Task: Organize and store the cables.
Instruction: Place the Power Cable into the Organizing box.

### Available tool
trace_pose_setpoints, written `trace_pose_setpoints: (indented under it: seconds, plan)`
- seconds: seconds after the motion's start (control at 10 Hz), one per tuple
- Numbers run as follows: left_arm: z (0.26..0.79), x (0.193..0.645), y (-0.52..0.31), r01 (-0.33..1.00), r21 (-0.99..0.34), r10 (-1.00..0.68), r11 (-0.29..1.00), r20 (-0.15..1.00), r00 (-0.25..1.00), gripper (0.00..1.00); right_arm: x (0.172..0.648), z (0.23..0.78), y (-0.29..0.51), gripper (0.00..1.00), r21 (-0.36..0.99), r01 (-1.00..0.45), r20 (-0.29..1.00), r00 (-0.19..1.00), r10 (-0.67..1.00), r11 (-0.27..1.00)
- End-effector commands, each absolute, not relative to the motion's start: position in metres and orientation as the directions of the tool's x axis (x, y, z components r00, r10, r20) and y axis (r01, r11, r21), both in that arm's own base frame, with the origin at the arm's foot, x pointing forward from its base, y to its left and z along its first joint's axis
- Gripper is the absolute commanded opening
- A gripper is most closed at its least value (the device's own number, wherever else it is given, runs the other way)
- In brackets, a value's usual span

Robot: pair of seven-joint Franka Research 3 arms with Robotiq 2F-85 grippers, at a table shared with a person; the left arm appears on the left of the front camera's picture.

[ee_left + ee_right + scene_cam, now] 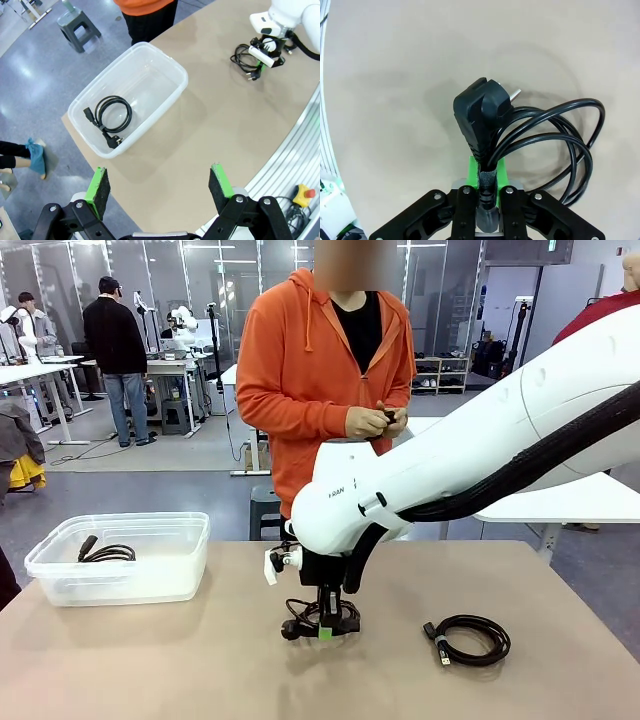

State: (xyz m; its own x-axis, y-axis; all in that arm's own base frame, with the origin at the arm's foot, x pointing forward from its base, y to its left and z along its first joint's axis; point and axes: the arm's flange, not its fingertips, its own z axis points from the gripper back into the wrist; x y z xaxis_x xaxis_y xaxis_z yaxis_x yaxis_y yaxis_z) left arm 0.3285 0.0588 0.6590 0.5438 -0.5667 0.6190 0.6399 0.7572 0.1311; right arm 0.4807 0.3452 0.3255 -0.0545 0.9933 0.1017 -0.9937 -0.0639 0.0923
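arm [450, 465] lettered FRAN, right gripper [487, 172] clamping cable [547, 131]

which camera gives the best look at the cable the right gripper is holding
The right wrist view: the held cable, its plug and loops, sits large, pinched in the shut right gripper. The front view shows it small, partly behind the gripper; the left wrist view, tiny.
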Motion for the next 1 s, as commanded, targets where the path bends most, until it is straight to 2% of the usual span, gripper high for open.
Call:
trace_pose_setpoints:
  seconds: [0.0,0.1,0.2,0.3,0.4,0.6,0.8,0.9]
  plan:
    - [0.660,0.328,0.058,0.643,0.130,-0.567,0.755,0.622,0.540,1.00,0.481,0.327,0.339,0.00,0.115,-0.991,0.118,-0.057,0.991,-0.070]
    - [0.660,0.328,0.058,0.643,0.130,-0.567,0.755,0.622,0.540,1.00,0.481,0.329,0.337,0.00,0.122,-0.990,0.118,-0.058,0.991,-0.073]
    - [0.660,0.328,0.058,0.643,0.130,-0.567,0.755,0.622,0.540,1.00,0.481,0.330,0.335,0.42,0.120,-0.990,0.124,-0.063,0.990,-0.078]
    - [0.660,0.328,0.058,0.643,0.130,-0.567,0.755,0.622,0.540,1.00,0.482,0.333,0.333,0.51,0.119,-0.990,0.129,-0.063,0.990,-0.079]
    - [0.660,0.328,0.058,0.643,0.130,-0.567,0.755,0.622,0.540,1.00,0.481,0.335,0.332,0.78,0.117,-0.990,0.132,-0.062,0.989,-0.078]
    - [0.660,0.328,0.058,0.643,0.130,-0.567,0.755,0.622,0.540,1.00,0.480,0.338,0.329,1.00,0.110,-0.991,0.128,-0.060,0.990,-0.074]
    - [0.660,0.328,0.058,0.643,0.130,-0.567,0.755,0.622,0.540,1.00,0.480,0.343,0.325,1.00,0.103,-0.992,0.138,-0.052,0.989,-0.066]
    - [0.660,0.328,0.058,0.643,0.130,-0.567,0.755,0.622,0.540,1.00,0.480,0.344,0.324,0.96,0.100,-0.993,0.145,-0.048,0.988,-0.062]
